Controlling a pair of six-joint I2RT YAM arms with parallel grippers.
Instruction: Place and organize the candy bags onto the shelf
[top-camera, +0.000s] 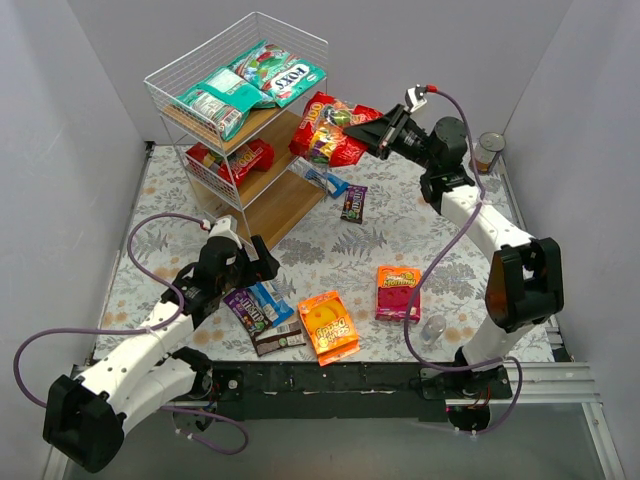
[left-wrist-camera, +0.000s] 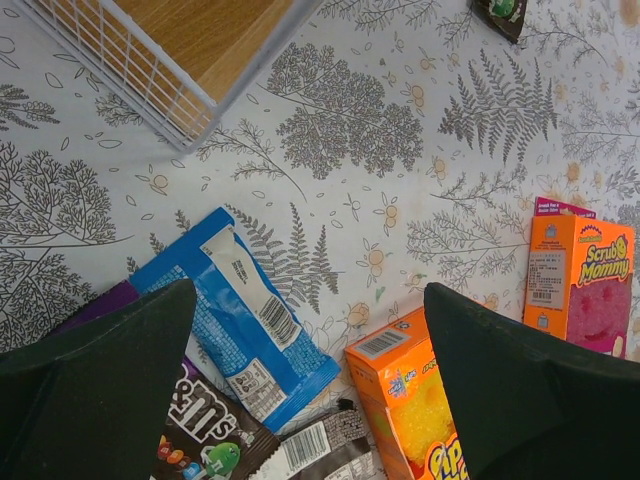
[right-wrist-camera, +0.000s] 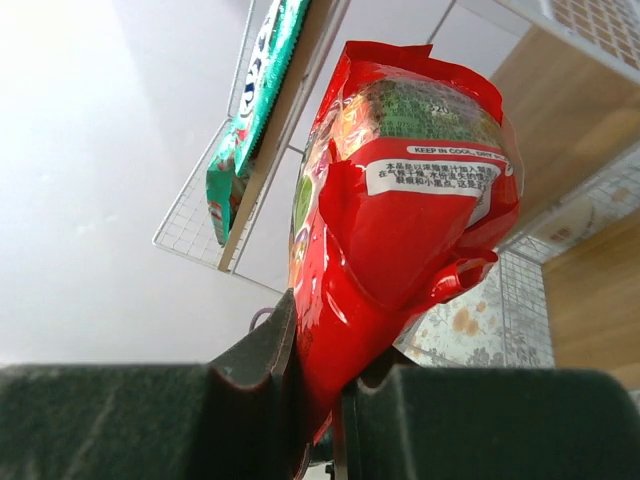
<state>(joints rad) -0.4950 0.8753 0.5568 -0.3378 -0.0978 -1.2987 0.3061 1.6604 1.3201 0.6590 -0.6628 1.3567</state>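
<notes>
Top external view: the right fingers (top-camera: 386, 133) are pinched narrow on the bottom edge of a red bag (top-camera: 328, 130), holding it in the air just beside the right side of the shelf (top-camera: 285, 205), at about the level of the middle board. The right wrist view confirms the grip. The bag (right-wrist-camera: 400, 220) stands up out of the shut fingers with the wire tiers close behind it.

The left fingers (top-camera: 260, 264) are spread wide and hold nothing. They hover low over the purple, blue and brown packs (top-camera: 262, 315) on the desk (top-camera: 400, 220).

The step in hand looks like stocking the middle tier, where another red packet (top-camera: 230, 160) already lies — a sensible match by colour. To do it well, the bag probably needs tipping flat and sliding in under the top tier, staying clear of the teal-green bags (top-camera: 250, 85) that overhang its edge. Release should wait until the board carries the bag's weight — a glossy packet let go at the rim could slip back off.
</notes>
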